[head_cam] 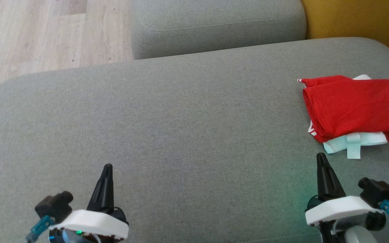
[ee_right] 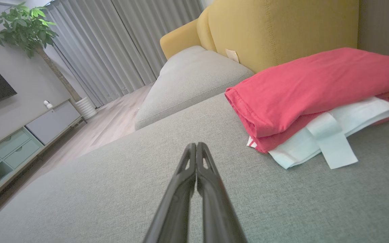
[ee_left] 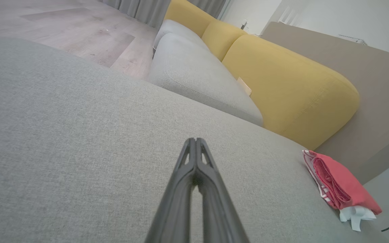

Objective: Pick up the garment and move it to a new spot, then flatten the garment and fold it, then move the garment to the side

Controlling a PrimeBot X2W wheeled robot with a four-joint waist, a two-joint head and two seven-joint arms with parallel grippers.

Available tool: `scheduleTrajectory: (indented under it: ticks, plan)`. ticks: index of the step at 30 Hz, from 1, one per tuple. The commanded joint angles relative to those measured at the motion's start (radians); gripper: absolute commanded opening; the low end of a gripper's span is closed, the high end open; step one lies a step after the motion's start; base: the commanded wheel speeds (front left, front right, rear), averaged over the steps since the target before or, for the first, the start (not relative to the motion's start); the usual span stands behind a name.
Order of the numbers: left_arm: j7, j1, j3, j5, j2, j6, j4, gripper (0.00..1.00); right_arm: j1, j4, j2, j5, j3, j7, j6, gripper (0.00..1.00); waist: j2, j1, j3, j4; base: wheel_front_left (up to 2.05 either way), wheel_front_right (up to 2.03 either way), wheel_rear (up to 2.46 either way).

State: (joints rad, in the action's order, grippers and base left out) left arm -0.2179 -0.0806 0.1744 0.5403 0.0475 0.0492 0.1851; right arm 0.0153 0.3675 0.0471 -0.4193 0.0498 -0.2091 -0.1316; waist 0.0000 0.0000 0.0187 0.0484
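Garment [head_cam: 353,108]: red, folded, white layer beneath, lying on grey seat [head_cam: 181,128], far right. Right gripper [head_cam: 321,156]: fingers pressed together, empty; garment near, at 1 o'clock. Left gripper [head_cam: 107,167]: fingers together, empty; garment well apart, toward 3 o'clock.

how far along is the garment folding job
Looks done: the red garment lies folded in a compact stack at the right side of the grey cushion. In hand: nothing; the left gripper and right gripper are shut and empty, apart from it. Left: seemingly nothing.
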Motion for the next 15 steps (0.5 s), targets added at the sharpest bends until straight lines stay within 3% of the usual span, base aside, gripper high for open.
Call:
scheduleTrajectory:
  ticks: [1, 15]
  plan:
    - [0.007, 0.052, -0.022, 0.031, 0.007, 0.008, -0.028, 0.0, 0.051, -0.039, 0.005, -0.036, -0.008, 0.007, 0.0, 0.0, 0.0, 0.0, 0.0, -0.001, 0.0, 0.0, 0.0]
    - [0.043, 0.071, -0.049, 0.173, 0.012, 0.018, -0.015, 0.0, 0.057, -0.05, 0.008, -0.19, -0.024, 0.045, 0.0, 0.0, 0.0, 0.0, -0.003, -0.007, 0.0, 0.0, 0.0]
